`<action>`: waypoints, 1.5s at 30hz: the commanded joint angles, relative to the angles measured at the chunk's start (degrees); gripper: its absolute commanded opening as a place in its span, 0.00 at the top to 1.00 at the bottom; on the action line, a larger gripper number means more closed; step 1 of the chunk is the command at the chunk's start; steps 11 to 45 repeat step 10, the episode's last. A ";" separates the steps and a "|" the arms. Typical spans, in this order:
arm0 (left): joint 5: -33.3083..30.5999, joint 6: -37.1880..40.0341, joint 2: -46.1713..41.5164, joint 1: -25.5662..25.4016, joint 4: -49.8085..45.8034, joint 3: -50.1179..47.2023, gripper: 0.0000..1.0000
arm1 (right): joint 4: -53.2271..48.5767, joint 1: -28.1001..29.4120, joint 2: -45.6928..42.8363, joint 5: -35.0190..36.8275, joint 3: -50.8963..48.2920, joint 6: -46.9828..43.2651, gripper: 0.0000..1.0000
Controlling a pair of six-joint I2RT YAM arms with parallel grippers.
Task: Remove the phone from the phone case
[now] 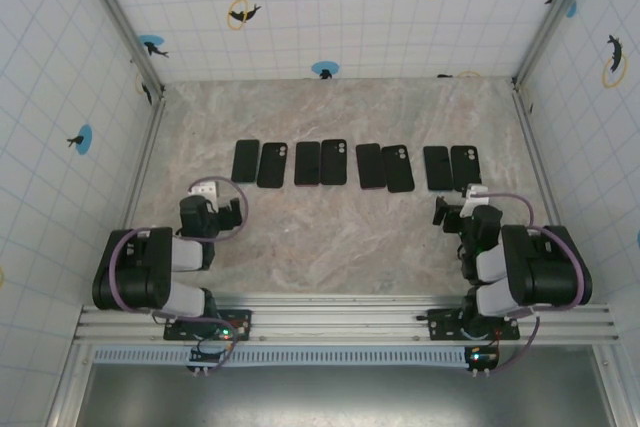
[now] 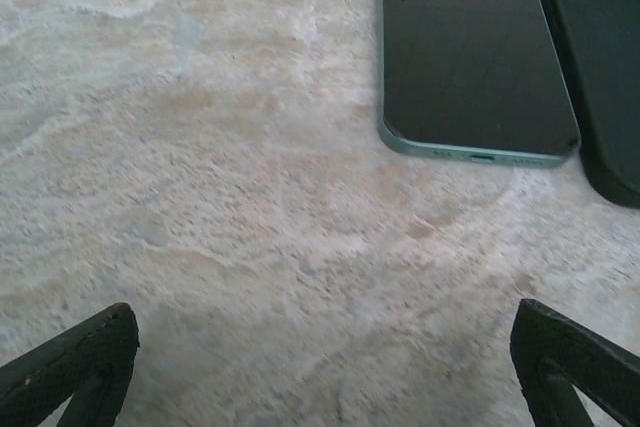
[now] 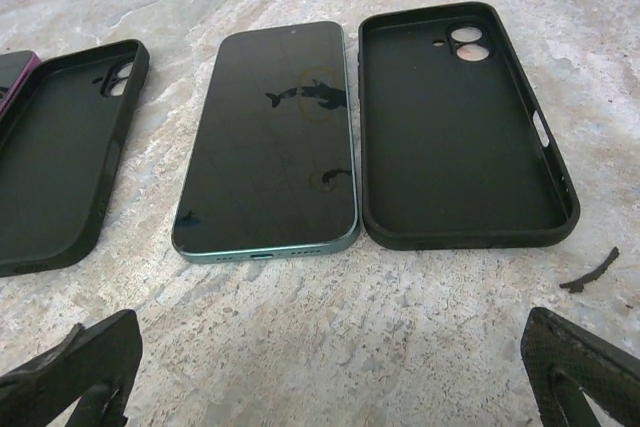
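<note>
Jaws of both arms spread wide, nothing held; ahead of right jaws, phone (image 3: 265,137) seen bare beside empty case (image 3: 460,127); removal judged done.

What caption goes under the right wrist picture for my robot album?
A phone lies screen up beside an empty black case on the table, right gripper open nearby.

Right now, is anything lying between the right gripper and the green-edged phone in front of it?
Nothing visible. Bare table separates the open right gripper from the phone. The empty case lies beside it, off the path.
</note>
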 commanded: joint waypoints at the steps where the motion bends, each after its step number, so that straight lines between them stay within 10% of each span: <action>1: 3.66 1.39 2.12 1.98 10.02 0.30 0.02 | 10.64 0.27 2.89 1.35 -1.86 -0.60 0.01; 45: 2.41 1.13 0.76 2.17 17.50 -4.73 0.03 | 10.21 0.17 3.00 -0.93 -1.53 -1.28 0.01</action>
